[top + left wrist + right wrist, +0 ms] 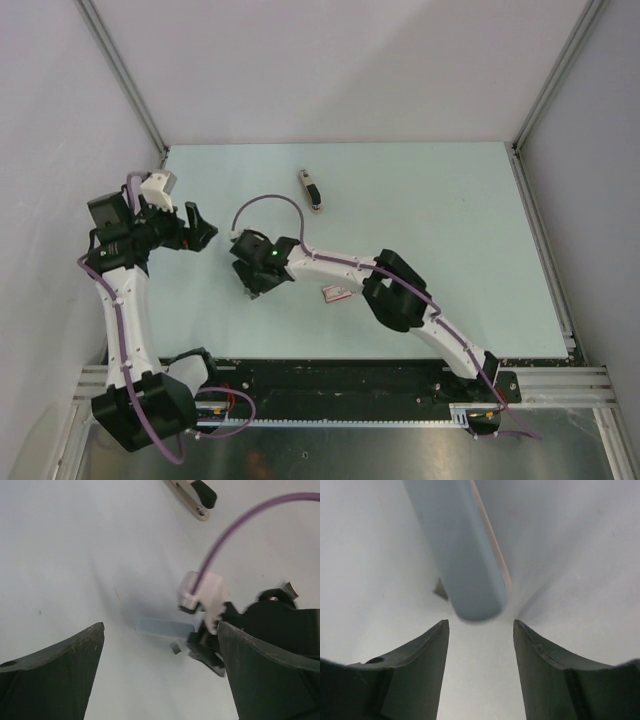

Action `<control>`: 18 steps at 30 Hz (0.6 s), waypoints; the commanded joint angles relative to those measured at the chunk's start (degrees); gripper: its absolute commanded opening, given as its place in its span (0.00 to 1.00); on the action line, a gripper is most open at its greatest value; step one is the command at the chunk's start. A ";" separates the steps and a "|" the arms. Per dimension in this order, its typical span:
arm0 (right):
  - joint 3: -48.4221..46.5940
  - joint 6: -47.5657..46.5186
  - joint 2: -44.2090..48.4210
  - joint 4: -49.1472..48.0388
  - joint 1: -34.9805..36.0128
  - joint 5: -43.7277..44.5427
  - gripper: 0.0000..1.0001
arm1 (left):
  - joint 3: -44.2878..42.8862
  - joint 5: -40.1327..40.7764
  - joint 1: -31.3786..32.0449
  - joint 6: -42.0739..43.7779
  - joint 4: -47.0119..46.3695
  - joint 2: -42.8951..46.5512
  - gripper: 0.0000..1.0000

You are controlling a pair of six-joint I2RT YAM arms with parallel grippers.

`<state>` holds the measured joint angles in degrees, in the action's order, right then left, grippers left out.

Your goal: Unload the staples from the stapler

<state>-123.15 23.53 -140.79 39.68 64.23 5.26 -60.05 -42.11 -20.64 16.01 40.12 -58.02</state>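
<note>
Well, the right hand [480, 630] hangs low over the tabletop [450, 220], jaws apart and clamped on nothing. A pale blue oblong [465, 555] lies just past its fingertips, with a grey bit [440, 589] beside it, too small to name. The left hand [200, 228] stands wide apart, empty. The stapler [312, 190] lies well apart, farther back. I'd lift the right hand straight up clear of the oblong, then grip the stapler across its width.

Pale blue oblong [465, 555]: blurred, far end cut by frame edge; lost beneath right gripper [252, 288] in top view. Stapler [192, 495]: cropped at left wrist view's upper edge. Grey scrap [440, 589]: half-hidden behind oblong, unidentifiable
</note>
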 commanded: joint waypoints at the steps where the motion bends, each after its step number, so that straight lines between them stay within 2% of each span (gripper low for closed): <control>1: 13.09 3.28 13.47 -11.48 -2.41 -4.10 0.63 | -3.15 -3.58 -3.74 -4.40 -0.03 -1.90 0.99; 4: 22.28 5.37 20.57 -16.94 -4.73 -5.94 0.70 | -2.82 -3.81 -4.17 -3.79 -0.09 -2.15 0.99; 7: 30.18 7.48 26.38 -20.21 -7.03 -6.23 0.71 | -2.31 -3.90 -4.17 -3.26 -0.08 -2.23 0.99; 11: 38.37 9.77 29.90 -21.20 -9.19 -5.53 0.62 | -1.81 -4.43 -4.19 -2.68 -0.08 -2.19 0.99; 14: 41.12 10.08 29.51 -21.09 -9.25 -5.97 0.51 | -1.60 -4.83 -4.10 -2.19 -0.06 -2.12 1.00; 18: 42.32 10.35 28.20 -21.17 -9.04 -6.32 0.45 | -1.49 -5.08 -4.09 -1.63 -0.11 -1.68 0.99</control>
<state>-81.91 32.51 -111.46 19.97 54.17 -0.16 -60.88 -44.66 -24.21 14.50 40.10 -60.64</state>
